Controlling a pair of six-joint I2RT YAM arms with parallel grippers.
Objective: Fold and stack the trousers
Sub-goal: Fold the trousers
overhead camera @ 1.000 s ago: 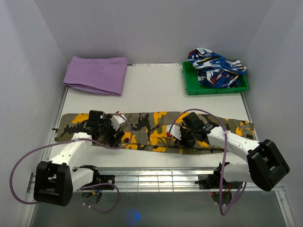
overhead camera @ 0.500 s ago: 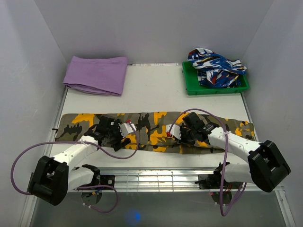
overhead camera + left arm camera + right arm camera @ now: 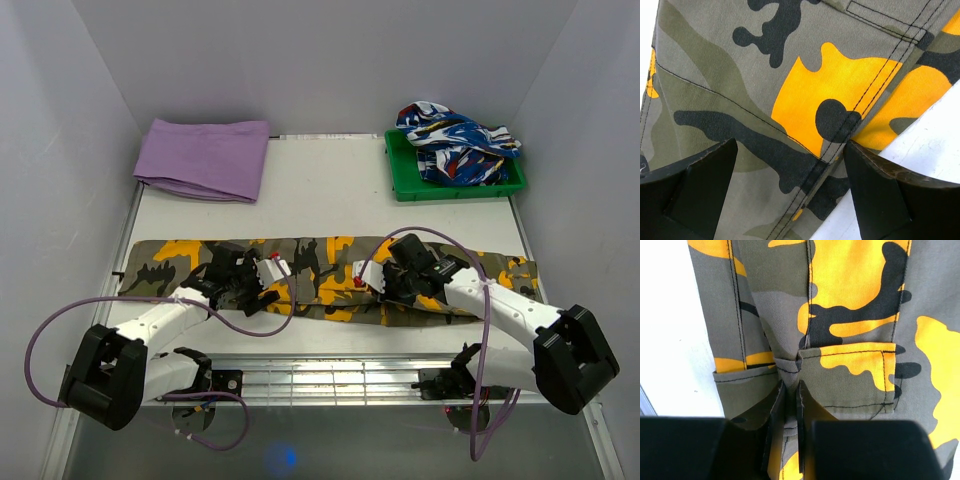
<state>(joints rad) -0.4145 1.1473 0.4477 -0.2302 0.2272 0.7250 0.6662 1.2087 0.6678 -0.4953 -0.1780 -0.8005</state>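
Observation:
The camouflage trousers (image 3: 320, 262) lie flat in a long strip across the near part of the table. My left gripper (image 3: 262, 287) is low over their left-middle part. In the left wrist view it (image 3: 790, 200) is open, its fingers (image 3: 695, 195) standing either side of a seam at the near edge of the trousers (image 3: 830, 85). My right gripper (image 3: 376, 285) is at the middle of the trousers. In the right wrist view it (image 3: 792, 412) is shut on a pinched fold of the trousers (image 3: 855, 300) beside a pocket flap.
A folded purple cloth (image 3: 205, 158) lies at the back left. A green tray (image 3: 405, 190) at the back right holds a blue, white and red garment (image 3: 455, 140). Grey walls close in three sides. A metal rail (image 3: 330, 375) runs along the near edge.
My left gripper has stayed over the left-middle part of the trousers, shifting only slightly. My right gripper has stayed near the middle, shifting only slightly.

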